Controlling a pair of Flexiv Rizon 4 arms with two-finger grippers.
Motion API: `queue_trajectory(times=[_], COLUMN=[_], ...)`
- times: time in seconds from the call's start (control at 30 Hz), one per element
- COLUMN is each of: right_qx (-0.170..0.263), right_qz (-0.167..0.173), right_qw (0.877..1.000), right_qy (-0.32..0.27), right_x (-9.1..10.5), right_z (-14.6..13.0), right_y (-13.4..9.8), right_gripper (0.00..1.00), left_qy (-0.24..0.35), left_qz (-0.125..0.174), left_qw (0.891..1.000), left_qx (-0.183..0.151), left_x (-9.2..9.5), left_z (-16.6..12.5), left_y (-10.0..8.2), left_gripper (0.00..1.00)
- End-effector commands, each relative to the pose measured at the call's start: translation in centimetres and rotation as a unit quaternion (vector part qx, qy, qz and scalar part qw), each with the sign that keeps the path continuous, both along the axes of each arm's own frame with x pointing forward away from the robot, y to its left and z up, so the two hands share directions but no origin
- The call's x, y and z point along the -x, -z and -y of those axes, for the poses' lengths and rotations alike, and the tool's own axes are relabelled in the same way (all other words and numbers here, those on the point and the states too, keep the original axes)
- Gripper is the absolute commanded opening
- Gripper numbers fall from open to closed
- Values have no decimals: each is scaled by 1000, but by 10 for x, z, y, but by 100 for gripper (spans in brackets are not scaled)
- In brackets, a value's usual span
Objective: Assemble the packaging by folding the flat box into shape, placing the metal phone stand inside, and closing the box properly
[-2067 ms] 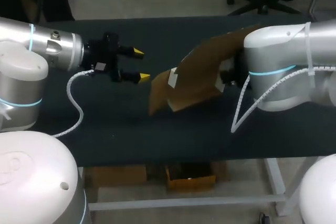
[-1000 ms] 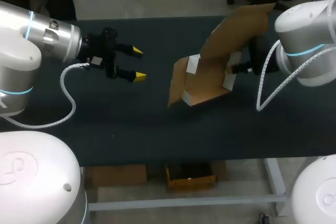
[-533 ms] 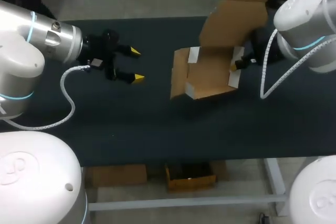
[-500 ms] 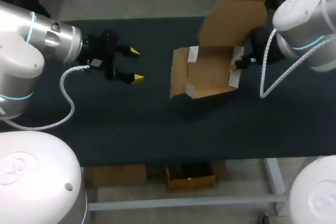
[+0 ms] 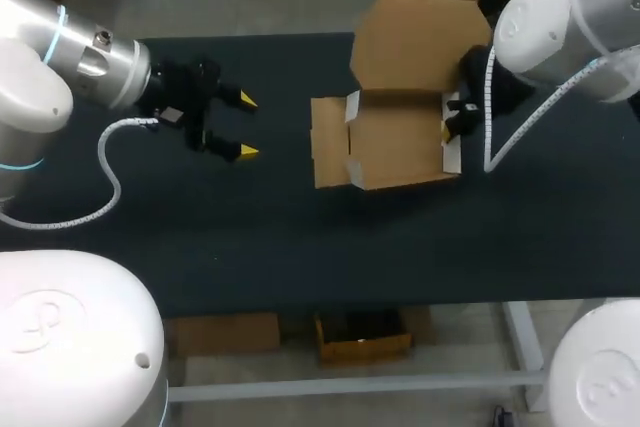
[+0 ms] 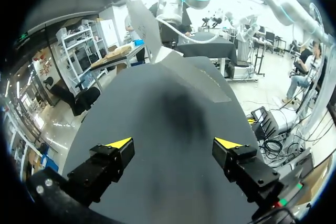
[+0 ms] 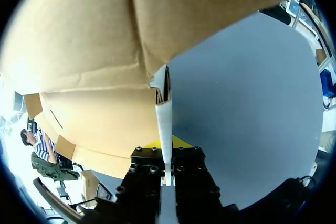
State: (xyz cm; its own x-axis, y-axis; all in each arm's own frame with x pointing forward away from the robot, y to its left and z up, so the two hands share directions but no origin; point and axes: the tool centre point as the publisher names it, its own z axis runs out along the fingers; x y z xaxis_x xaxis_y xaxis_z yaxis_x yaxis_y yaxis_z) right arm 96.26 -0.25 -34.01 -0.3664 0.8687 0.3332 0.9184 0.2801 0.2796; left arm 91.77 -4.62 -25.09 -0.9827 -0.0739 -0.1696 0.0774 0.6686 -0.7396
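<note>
The brown cardboard box (image 5: 395, 142) sits mid-table, partly folded, with its lid (image 5: 415, 37) standing up at the back and one side flap (image 5: 328, 142) spread flat to the left. My right gripper (image 5: 453, 128) is shut on the box's right wall. In the right wrist view that wall's white edge (image 7: 164, 108) runs down between the closed fingers of the right gripper (image 7: 166, 148), with cardboard (image 7: 100, 51) filling the space ahead. My left gripper (image 5: 243, 126) hangs open left of the box, apart from it. The left gripper (image 6: 174, 143) faces the box (image 6: 194, 77) across bare table. No phone stand shows.
The black table (image 5: 300, 237) stretches wide in front of the box and between the two grippers. My right arm (image 5: 545, 22) comes in over the back right corner, its white cable (image 5: 490, 117) hanging beside the box.
My right arm has carried the box to the left and levelled it, so the base now lies flat and the lid stands up. The left gripper drew back slightly to the left, still open.
</note>
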Motion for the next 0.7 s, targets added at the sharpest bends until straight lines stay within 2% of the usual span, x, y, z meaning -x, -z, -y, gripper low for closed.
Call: queue_trajectory(times=[0.03, 0.47, 0.7], right_qx=[21, 21, 48], right_qz=[-45, -45, -84], right_qw=[999, 999, 995], right_qy=[-17, -17, 33], right_x=[-3, -3, 0], right_z=[-1, -1, -5], right_y=[-2, -2, -6], right_gripper=[0, 0, 0], left_qy=[9, 9, -2], left_qz=[-9, -9, -11], left_qw=[1000, 1000, 1000], left_qx=[-4, -4, -17], left_x=[-5, -5, -9], left_z=[0, 0, -3], left_y=[-2, -2, 4], left_gripper=[100, 100, 100])
